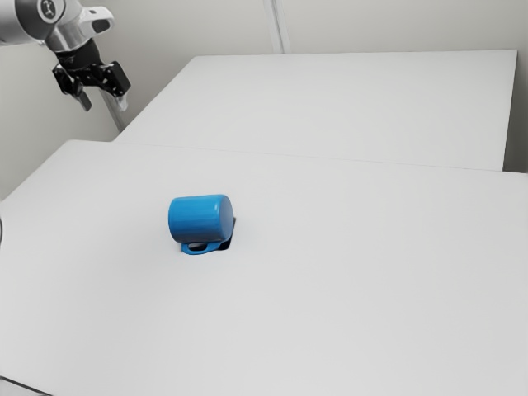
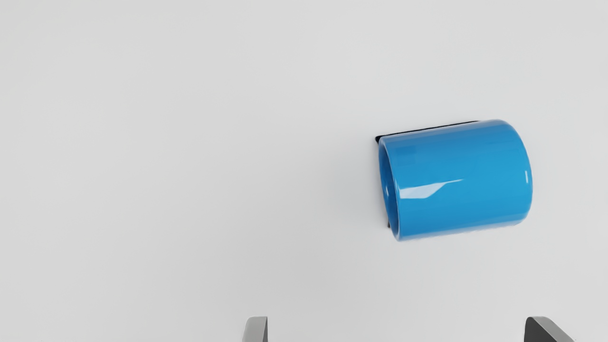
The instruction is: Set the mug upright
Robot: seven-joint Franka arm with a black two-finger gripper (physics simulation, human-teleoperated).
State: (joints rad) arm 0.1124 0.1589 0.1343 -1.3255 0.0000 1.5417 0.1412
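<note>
Yeah, the mug (image 1: 200, 219) is on its side in from the table (image 1: 330, 289) corner nearest the gripper (image 1: 105, 106), long axis roughly lined up across its wide-apart fingers (image 2: 255, 330).

There is one mug (image 1: 198, 219), blue, and it has one handle (image 1: 196, 252). There is one arm (image 1: 76, 31), with one hand (image 1: 105, 104), and that hand has two fingers (image 2: 256, 330). One white desk (image 1: 330, 289) carries the mug, and one more white surface (image 1: 346, 107) lies beyond it, making two white surfaces in all.
</note>
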